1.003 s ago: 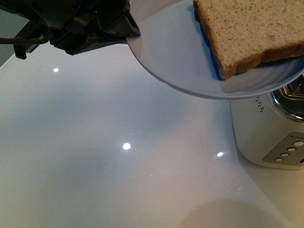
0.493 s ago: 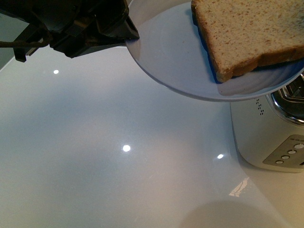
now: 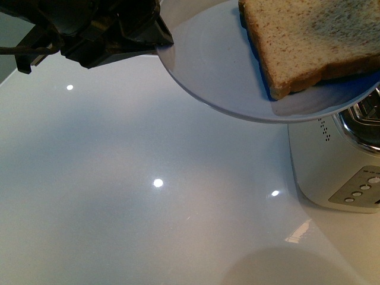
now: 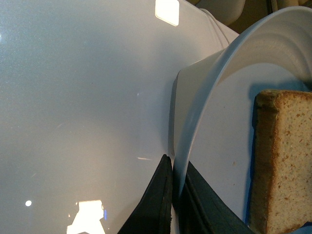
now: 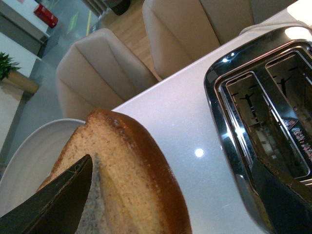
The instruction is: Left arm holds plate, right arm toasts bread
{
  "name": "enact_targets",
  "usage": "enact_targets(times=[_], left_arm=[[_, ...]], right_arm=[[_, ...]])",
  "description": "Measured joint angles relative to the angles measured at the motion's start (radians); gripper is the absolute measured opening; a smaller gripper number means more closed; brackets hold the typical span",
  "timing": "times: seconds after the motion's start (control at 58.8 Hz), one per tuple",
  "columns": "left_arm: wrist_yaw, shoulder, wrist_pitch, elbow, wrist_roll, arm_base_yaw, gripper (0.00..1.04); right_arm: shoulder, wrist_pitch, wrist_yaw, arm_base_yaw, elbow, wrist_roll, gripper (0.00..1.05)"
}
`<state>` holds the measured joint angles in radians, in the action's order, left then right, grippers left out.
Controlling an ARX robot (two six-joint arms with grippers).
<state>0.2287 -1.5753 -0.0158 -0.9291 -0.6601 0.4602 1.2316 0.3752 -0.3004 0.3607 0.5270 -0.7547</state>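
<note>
Bread [image 3: 309, 41] lies on plate [image 3: 208, 65] — left claw [image 4: 175, 168] clamps rim, right claw's [image 5: 83, 175] hold unclear — above glossy table [image 3: 148, 225], chairs [image 5: 102, 63] beyond.

A dining or kitchen-style room: glossy white table [image 3: 119, 208], toaster [image 5: 229, 122] beside the right fingers [image 5: 53, 204], beige chairs [image 5: 102, 68] and plant [image 5: 7, 64] beyond them.
</note>
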Motion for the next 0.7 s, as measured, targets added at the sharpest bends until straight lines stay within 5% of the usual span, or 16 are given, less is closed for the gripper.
enact_targets(times=[0.119, 0.697], left_arm=[[0.000, 0.000, 0.000, 0.000, 0.000, 0.000, 0.03], [0.001, 0.000, 0.000, 0.000, 0.000, 0.000, 0.03]], right_arm=[[0.013, 0.011, -0.008, 0.014, -0.001, -0.024, 0.93], [-0.038, 0.027, 0.022, -0.008, -0.034, -0.061, 0.06]])
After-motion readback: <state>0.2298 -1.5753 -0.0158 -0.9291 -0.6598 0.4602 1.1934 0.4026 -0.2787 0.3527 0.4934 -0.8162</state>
